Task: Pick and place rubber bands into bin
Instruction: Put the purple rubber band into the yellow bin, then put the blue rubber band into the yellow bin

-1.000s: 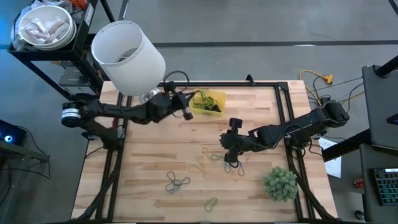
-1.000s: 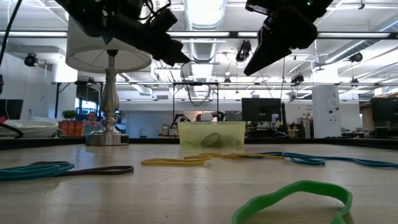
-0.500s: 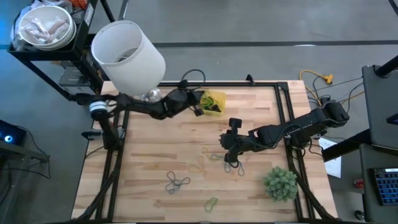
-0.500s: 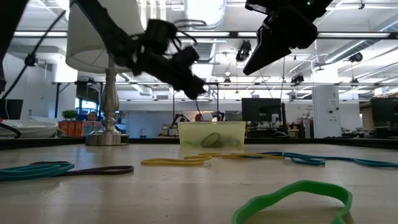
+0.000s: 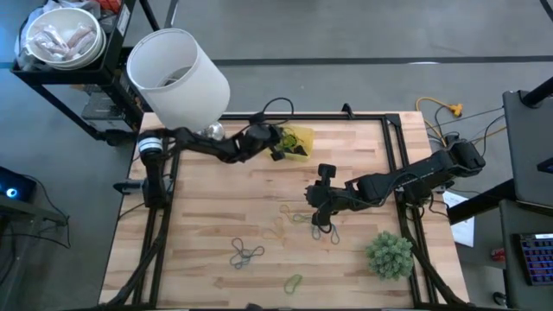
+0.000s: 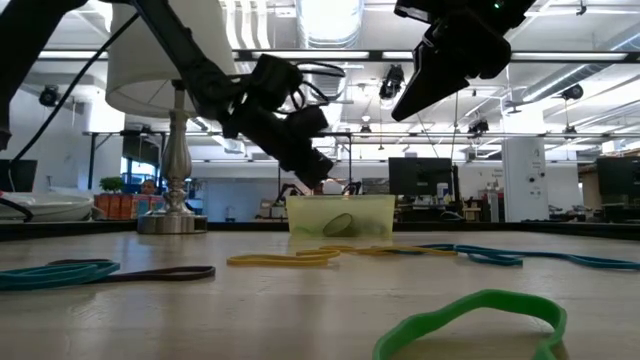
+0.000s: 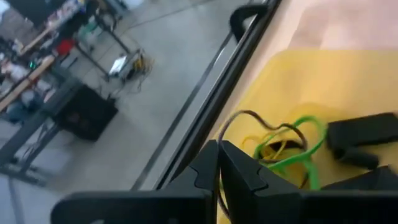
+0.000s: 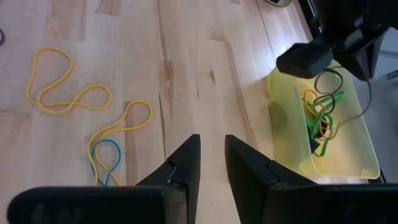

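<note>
The yellow translucent bin (image 5: 298, 142) sits near the table's far edge and holds green, yellow and dark rubber bands (image 8: 320, 121). My left gripper (image 5: 280, 153) hovers just over the bin's left side, shut on a thin dark brown band (image 7: 247, 116). My right gripper (image 8: 211, 163) is open and holds nothing. It hangs over the table's middle, above a blue band (image 5: 324, 230). Loose bands lie flat on the wood: tan and yellow ones (image 5: 281, 226), blue ones, a dark one and a green one (image 5: 294, 281). My left gripper pinches the thin brown band (image 7: 225, 132) between its two shut fingertips, slanting down from the table's left. The band is lifted clear. Its loop (image 8: 329, 79) hangs slack beyond the fingers, over the open bin (image 8: 357, 140).
A lamp with a big white shade (image 5: 177, 78) stands at the far left corner, just behind my left arm. A small green plant (image 5: 389, 255) sits near the right near corner. A white bowl (image 5: 60, 39) rests on a shelf off the table.
My left gripper has moved slightly toward the table's right, by the bin's left side. It has also dropped lower, carrying the band with it. My right arm has kept still.
</note>
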